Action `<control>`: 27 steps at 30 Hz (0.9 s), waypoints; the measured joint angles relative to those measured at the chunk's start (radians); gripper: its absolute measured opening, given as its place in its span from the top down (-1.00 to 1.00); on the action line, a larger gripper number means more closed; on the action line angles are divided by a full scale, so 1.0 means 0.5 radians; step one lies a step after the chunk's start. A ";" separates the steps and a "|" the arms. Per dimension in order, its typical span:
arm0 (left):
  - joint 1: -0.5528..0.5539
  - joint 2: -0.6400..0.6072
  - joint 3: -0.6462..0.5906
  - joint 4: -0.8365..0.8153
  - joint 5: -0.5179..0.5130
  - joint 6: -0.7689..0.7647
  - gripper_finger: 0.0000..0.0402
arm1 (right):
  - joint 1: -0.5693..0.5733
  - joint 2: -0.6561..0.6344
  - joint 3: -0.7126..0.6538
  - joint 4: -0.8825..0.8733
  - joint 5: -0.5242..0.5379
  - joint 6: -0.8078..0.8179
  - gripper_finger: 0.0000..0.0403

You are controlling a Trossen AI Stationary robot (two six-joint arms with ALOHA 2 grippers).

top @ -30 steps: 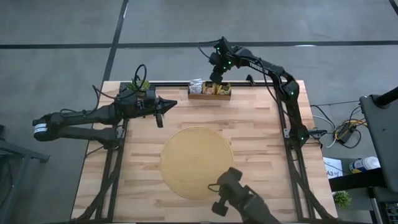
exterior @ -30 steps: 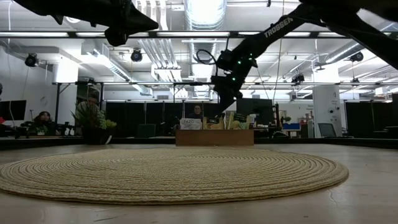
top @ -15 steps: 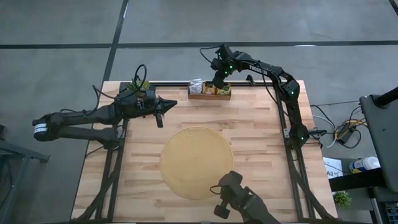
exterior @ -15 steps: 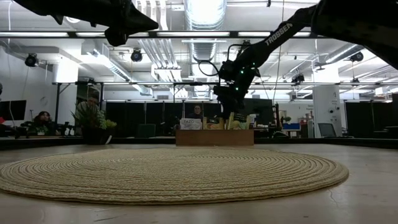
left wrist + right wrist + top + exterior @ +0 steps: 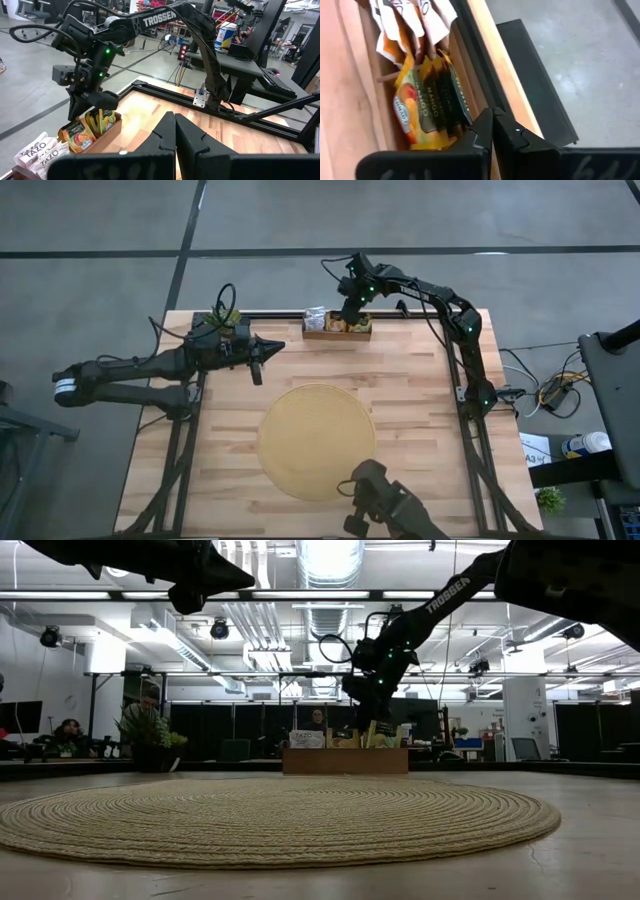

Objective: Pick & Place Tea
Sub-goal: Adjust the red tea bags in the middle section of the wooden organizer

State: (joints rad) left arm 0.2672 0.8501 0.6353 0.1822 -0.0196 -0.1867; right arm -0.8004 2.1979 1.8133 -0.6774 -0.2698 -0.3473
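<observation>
The right gripper (image 5: 348, 316) is seen from above poised over the wooden tray (image 5: 337, 330) at the table's far edge, fingers pressed together with nothing held; the left gripper (image 5: 257, 367), likewise shut and empty, is parked well apart over the table's left side. The butcher-block table (image 5: 420, 410) is set on a grey concrete floor, and a round woven mat (image 5: 316, 441) is laid near its middle.

In the low view, the mat (image 5: 270, 817) is spread across the foreground, and the tray (image 5: 345, 760) is seen behind it, with a large hall under strip lights beyond (people are seated at the far left).

In the left wrist view, the tea (image 5: 80, 135) is stood upright in the tray: orange and dark green sachets, white ones lettered TAZO beside them.

In the right wrist view, the tea (image 5: 420, 107) is shown packed on edge just ahead of the closed fingers, one sachet marked MANGO.
</observation>
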 joint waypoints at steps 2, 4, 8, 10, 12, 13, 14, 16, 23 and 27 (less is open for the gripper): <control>0.000 0.001 0.000 0.000 0.001 0.000 1.00 | 0.008 0.000 0.000 -0.013 -0.004 -0.001 0.96; 0.000 0.000 0.000 0.000 0.000 0.000 1.00 | 0.013 0.000 0.000 -0.038 -0.009 0.000 0.96; -0.001 0.000 0.000 0.000 0.000 0.000 1.00 | 0.021 0.000 0.000 -0.113 -0.093 -0.002 0.96; 0.000 0.001 0.000 0.000 0.000 0.001 1.00 | 0.027 0.000 0.000 -0.140 -0.099 -0.003 0.96; 0.000 0.001 0.000 0.000 0.000 0.002 1.00 | 0.034 -0.001 0.000 -0.158 -0.100 -0.002 0.96; -0.001 0.000 0.000 0.000 0.000 0.002 1.00 | 0.037 -0.001 0.000 -0.158 -0.101 -0.002 0.96; -0.001 0.000 0.000 0.000 0.000 0.002 1.00 | 0.042 -0.002 0.000 -0.159 -0.103 -0.002 0.96; 0.000 0.000 0.000 0.000 0.000 0.002 1.00 | 0.053 -0.004 0.000 -0.163 -0.106 -0.003 0.96; 0.000 0.000 0.000 0.000 0.000 0.001 1.00 | 0.085 -0.008 0.000 -0.225 -0.129 -0.018 0.96; 0.000 0.001 0.000 0.000 0.000 0.001 1.00 | 0.087 -0.008 0.000 -0.225 -0.129 -0.024 0.96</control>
State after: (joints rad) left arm 0.2672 0.8504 0.6353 0.1819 -0.0196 -0.1864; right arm -0.7570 2.1941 1.8133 -0.7898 -0.3345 -0.3592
